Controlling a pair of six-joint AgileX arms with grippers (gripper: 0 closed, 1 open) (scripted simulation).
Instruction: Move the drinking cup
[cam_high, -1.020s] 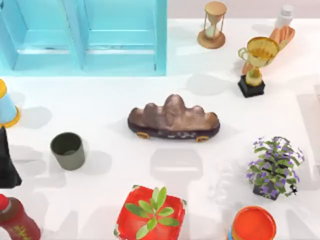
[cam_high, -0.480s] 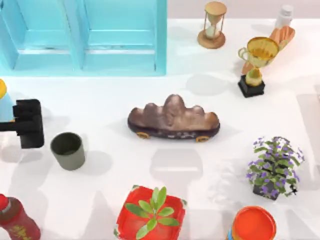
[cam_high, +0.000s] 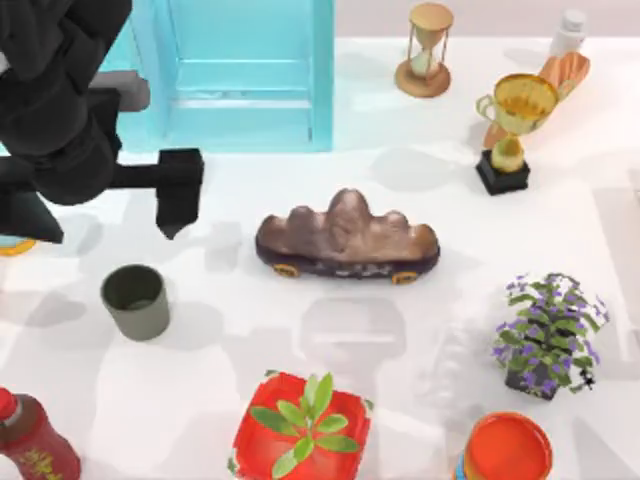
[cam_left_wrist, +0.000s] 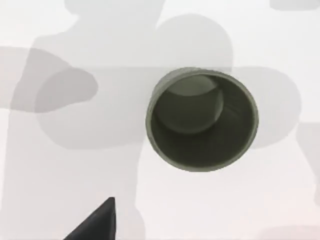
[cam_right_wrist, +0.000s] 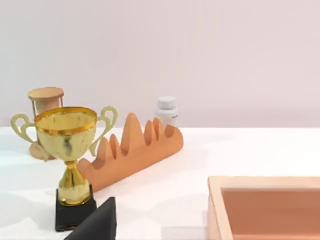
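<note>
The drinking cup (cam_high: 135, 301) is a small olive-grey cup without a handle, standing upright on the white table at the left. The left wrist view looks straight down into its dark inside (cam_left_wrist: 202, 119). My left arm reaches in from the top left, and its gripper (cam_high: 180, 192) hangs open above the table, behind the cup and slightly to its left, not touching it. One dark fingertip (cam_left_wrist: 99, 223) shows apart from the cup. My right arm is parked off to the right, with one fingertip (cam_right_wrist: 99, 222) showing in its wrist view.
A brown rock ornament (cam_high: 346, 239) lies mid-table. A red plant pot (cam_high: 301, 428) and a red bottle (cam_high: 35, 441) sit at the front, a blue cabinet (cam_high: 235, 72) behind. A gold trophy (cam_high: 514, 125), hourglass (cam_high: 427, 49), purple flowers (cam_high: 549, 333) and an orange-lidded container (cam_high: 506, 449) stand to the right.
My left arm has swung in from the left edge, rising and moving back and to the right, so the gripper now hangs above and behind the cup. The cup has not moved.
</note>
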